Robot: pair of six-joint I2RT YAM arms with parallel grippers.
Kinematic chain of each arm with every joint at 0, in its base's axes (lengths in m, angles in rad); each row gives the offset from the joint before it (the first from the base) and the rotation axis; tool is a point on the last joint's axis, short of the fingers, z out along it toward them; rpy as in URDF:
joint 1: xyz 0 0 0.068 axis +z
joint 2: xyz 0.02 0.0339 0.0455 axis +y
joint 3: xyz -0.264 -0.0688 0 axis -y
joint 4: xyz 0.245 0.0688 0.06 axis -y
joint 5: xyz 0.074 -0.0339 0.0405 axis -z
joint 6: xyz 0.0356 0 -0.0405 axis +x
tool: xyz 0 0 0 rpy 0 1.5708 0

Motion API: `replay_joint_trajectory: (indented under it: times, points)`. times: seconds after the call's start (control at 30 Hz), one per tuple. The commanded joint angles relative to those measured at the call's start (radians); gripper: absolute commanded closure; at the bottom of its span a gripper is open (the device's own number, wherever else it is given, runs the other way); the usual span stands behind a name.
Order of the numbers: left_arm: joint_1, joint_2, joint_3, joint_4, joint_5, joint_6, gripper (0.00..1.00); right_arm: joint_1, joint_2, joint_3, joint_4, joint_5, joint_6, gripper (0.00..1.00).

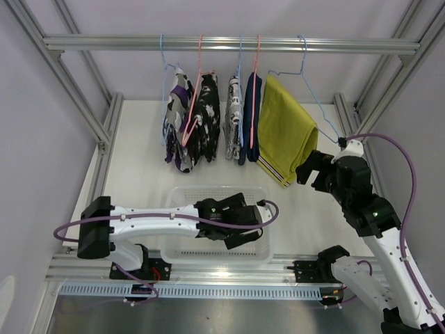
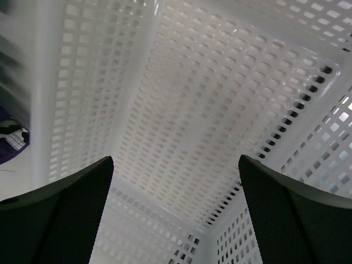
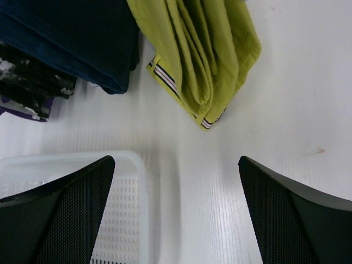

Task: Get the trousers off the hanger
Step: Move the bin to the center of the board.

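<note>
Trousers [image 1: 236,122] under rail [image 1: 229,45], left gripper [image 2: 176,181] agape over white basket [image 1: 182,193].

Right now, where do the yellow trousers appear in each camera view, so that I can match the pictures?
Top view: yellow trousers hang rightmost on the rail, right of centre.
Left wrist: not in it.
Right wrist: top centre.
Shared landmark: the white basket, visible in all three.
</note>
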Motion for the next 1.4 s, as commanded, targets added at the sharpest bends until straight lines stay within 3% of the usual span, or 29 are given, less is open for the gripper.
replay_joint_trajectory:
  times: [0.0, 0.33, 0.57, 0.8, 1.13, 1.23, 1.27, 1.33, 1.37]
  points:
    - [0.005, -0.077, 0.1, -0.048, -0.028, -0.016, 0.01, -0.007, 0.044, 0.064, -0.067, 0.084, -0.035, 0.0]
    - [-0.101, -0.174, 0.083, -0.067, 0.256, 0.06, 0.01, -0.024, 0.018, 0.063, -0.109, 0.104, -0.053, 0.01]
    - [-0.192, -0.148, 0.028, -0.061, 0.331, 0.06, 0.01, -0.033, 0.019, 0.041, -0.109, 0.087, -0.05, 0.01]
    - [-0.222, -0.074, -0.035, -0.045, 0.304, 0.053, 0.01, -0.035, -0.001, 0.034, -0.112, 0.08, -0.047, 0.01]
    - [-0.221, 0.082, -0.041, -0.018, 0.147, 0.018, 0.01, -0.035, -0.034, 0.025, -0.101, 0.051, -0.053, 0.01]
    - [-0.195, 0.09, -0.041, -0.004, 0.14, -0.002, 0.2, -0.037, -0.037, 0.018, -0.097, 0.041, -0.053, 0.01]
    - [-0.187, 0.09, -0.047, -0.001, 0.136, -0.007, 0.33, -0.035, -0.04, 0.014, -0.095, 0.038, -0.052, 0.0]
    - [-0.164, 0.087, -0.053, 0.007, 0.127, -0.018, 0.45, -0.035, -0.047, 0.008, -0.089, 0.031, -0.052, 0.0]
    - [-0.156, 0.085, -0.058, 0.007, 0.108, -0.021, 0.55, -0.037, -0.047, 0.006, -0.087, 0.031, -0.052, 0.01]
